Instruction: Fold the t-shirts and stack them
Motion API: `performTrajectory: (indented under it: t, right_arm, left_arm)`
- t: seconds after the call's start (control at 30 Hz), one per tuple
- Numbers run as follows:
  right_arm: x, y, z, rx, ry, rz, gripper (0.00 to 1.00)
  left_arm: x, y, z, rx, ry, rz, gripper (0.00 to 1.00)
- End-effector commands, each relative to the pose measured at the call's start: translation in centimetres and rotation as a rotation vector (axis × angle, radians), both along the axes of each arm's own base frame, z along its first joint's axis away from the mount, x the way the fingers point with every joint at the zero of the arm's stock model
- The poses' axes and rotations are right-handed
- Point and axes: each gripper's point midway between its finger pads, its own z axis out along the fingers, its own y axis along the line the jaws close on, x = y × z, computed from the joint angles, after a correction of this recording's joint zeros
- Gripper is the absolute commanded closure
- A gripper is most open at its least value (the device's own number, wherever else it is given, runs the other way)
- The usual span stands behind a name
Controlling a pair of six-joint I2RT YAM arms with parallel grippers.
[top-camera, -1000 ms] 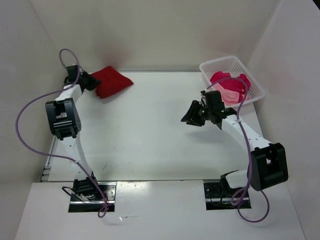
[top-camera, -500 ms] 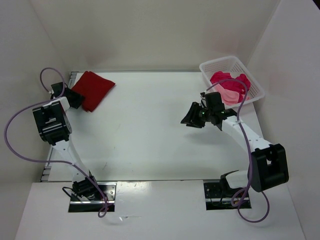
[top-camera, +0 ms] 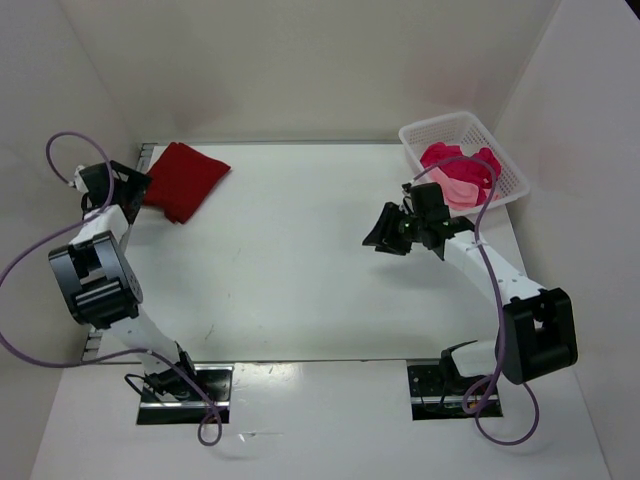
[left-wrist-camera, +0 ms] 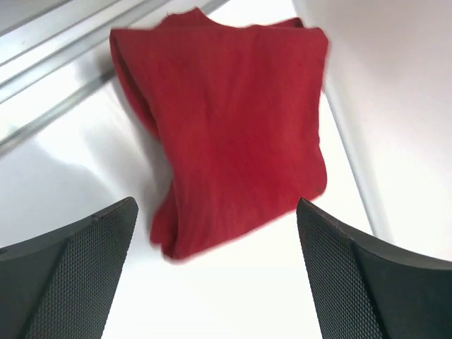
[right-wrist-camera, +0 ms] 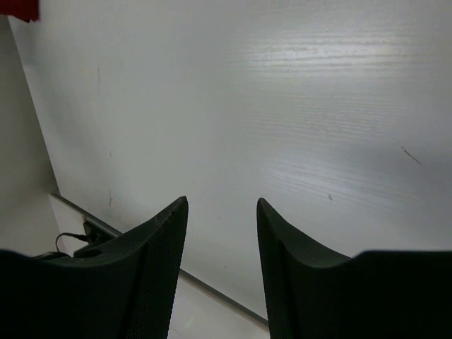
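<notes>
Dark red folded cloth t-shirt (top-camera: 185, 180) lies at the white table's (top-camera: 300, 280) ten o'clock corner, the left gripper (top-camera: 138, 187) just at its nine o'clock, fingers spread wide, empty. Light pink t-shirt (top-camera: 458, 188) and magenta-crimson t-shirt (top-camera: 487, 160) sit crumpled in the white plastic lattice basket (top-camera: 430, 130) at two o'clock; the right gripper (top-camera: 378, 235), at its seven o'clock, gapes empty.

This looks like a robotics lab test cell. A bare white table (top-camera: 300, 270) is boxed in by plain white panels (top-camera: 320, 70), and two robot arms (top-camera: 100, 280) are bolted to metal plates (top-camera: 218, 380) at the table's near edge, trailing loose purple cables (top-camera: 68, 136).
</notes>
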Motion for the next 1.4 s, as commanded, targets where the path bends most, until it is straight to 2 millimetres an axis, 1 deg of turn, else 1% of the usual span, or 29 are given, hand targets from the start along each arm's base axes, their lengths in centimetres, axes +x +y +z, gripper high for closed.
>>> performTrajectory:
  t: [0.0, 0.03, 0.07, 0.1, 0.13, 0.17, 0.2, 0.27, 0.3, 0.33, 0.37, 0.4, 0.47, 0.5, 0.53, 0.57, 0.6, 0.63, 0.7, 0.77, 0.83, 0.93, 1.03, 1.13, 1.17, 1.2, 1.27, 1.3, 1.37]
  right_arm:
    - [3.3, -0.5, 3.4, -0.030, -0.126, -0.039, 0.51]
    - [3.8, -0.7, 3.5, -0.045, -0.126, -0.053, 0.53]
    - [4.9, -0.8, 5.2, -0.051, -0.173, -0.075, 0.57]
    - [5.9, -1.7, 4.9, -0.098, -0.175, -0.121, 0.67]
    - [6.8, -2.0, 5.5, -0.117, -0.195, -0.148, 0.73]
    - [7.9, -2.3, 7.1, -0.127, -0.231, -0.173, 0.78]
    - [8.8, -2.8, 7.7, -0.138, -0.247, -0.201, 0.82]
    - [11.3, -4.9, 9.0, -0.184, -0.274, -0.276, 0.84]
    - [12.1, -6.2, 9.3, -0.212, -0.281, -0.311, 0.86]
    - [13.4, -7.1, 9.6, -0.228, -0.290, -0.347, 0.86]
    - [14.5, -9.1, 9.9, -0.260, -0.305, -0.398, 0.87]
    - [15.3, -10.5, 9.9, -0.284, -0.307, -0.443, 0.87]
    - [17.4, -15.4, 9.5, -0.346, -0.290, -0.597, 0.89]
    - [17.9, -17.2, 9.5, -0.371, -0.282, -0.645, 0.86]
    - [18.2, -19.3, 8.0, -0.408, -0.246, -0.707, 0.81]
    - [18.3, -21.7, 7.7, -0.424, -0.231, -0.759, 0.76]
    - [18.7, -22.7, 7.5, -0.428, -0.223, -0.777, 0.69]
    - [19.0, -23.8, 5.7, -0.453, -0.179, -0.793, 0.65]
    - [19.3, -25.2, 4.6, -0.473, -0.143, -0.817, 0.55]
    - [19.7, -25.4, 2.5, -0.495, -0.096, -0.811, 0.44]
    - [19.7, -25.6, 2.1, -0.506, -0.088, -0.816, 0.39]
    - [19.8, -26.1, 1.1, -0.478, -0.079, -0.824, 0.33]
    - [21.1, -25.2, -0.1, -0.455, -0.051, -0.762, 0.31]
    - [22.0, -24.0, -1.3, -0.400, -0.031, -0.707, 0.47]
    - [22.5, -23.8, -1.0, -0.383, -0.053, -0.702, 0.56]
    - [22.5, -23.3, -0.7, -0.357, -0.059, -0.697, 0.73]
    - [22.9, -22.9, 0.7, -0.322, -0.106, -0.696, 0.85]
    - [22.8, -22.7, 2.7, -0.306, -0.143, -0.696, 0.93]
    - [22.7, -22.5, 5.2, -0.279, -0.197, -0.703, 0.99]
  left_arm:
    - [-2.0, -1.2, 2.7, 0.048, -0.049, -0.005, 0.00]
    - [-2.7, -2.2, 4.0, 0.060, -0.066, -0.026, 0.00]
    - [-3.0, -3.0, 4.2, 0.088, -0.063, -0.058, 0.00]
    - [-3.4, -5.8, 4.2, 0.091, -0.050, -0.133, 0.00]
    - [-3.4, -7.1, 4.5, 0.111, -0.045, -0.175, 0.00]
    - [-3.6, -8.9, 4.3, 0.139, -0.030, -0.248, 0.00]
    - [-3.4, -12.4, 5.4, 0.157, -0.054, -0.341, 0.00]
    - [-4.1, -16.5, 5.0, 0.170, -0.051, -0.464, 0.21]
    - [-4.7, -20.4, 5.5, 0.169, -0.059, -0.566, 0.33]
    - [-5.2, -22.1, 5.4, 0.163, -0.050, -0.609, 0.54]
    - [-6.1, -24.0, 4.8, 0.149, -0.034, -0.661, 0.61]
    - [-7.2, -27.5, 5.0, 0.132, -0.046, -0.760, 0.64]
    - [-9.3, -30.5, 4.4, 0.095, -0.035, -0.829, 0.65]
    - [-10.3, -32.0, 4.2, 0.079, -0.035, -0.882, 0.65]
    - [-11.6, -34.4, 3.9, 0.060, -0.032, -0.947, 0.63]
    - [-12.4, -35.3, 3.8, 0.049, -0.030, -0.968, 0.60]
    - [-14.1, -37.0, 2.6, 0.023, -0.005, -1.039, 0.59]
    - [-15.1, -37.7, 2.8, 0.008, -0.012, -1.065, 0.57]
    - [-16.5, -38.7, 2.2, -0.002, -0.001, -1.109, 0.53]
    - [-17.6, -39.5, 1.7, -0.010, 0.010, -1.143, 0.45]
    - [-18.7, -39.8, 0.8, -0.029, 0.034, -1.172, 0.41]
    - [-18.9, -39.7, 0.4, -0.023, 0.042, -1.177, 0.38]
    - [-18.6, -39.7, 0.5, -0.015, 0.032, -1.170, 0.37]
    - [-18.4, -39.8, 0.2, -0.017, 0.043, -1.170, 0.37]
    - [-18.4, -39.8, 0.2, -0.017, 0.043, -1.170, 0.37]
    - [-18.1, -39.9, 0.8, -0.014, 0.029, -1.170, 0.37]
    - [-17.7, -39.9, 1.0, -0.016, 0.028, -1.157, 0.37]
    - [-17.4, -40.0, 1.5, -0.014, 0.016, -1.158, 0.37]
    - [-17.0, -40.0, 2.0, -0.005, 0.002, -1.149, 0.36]
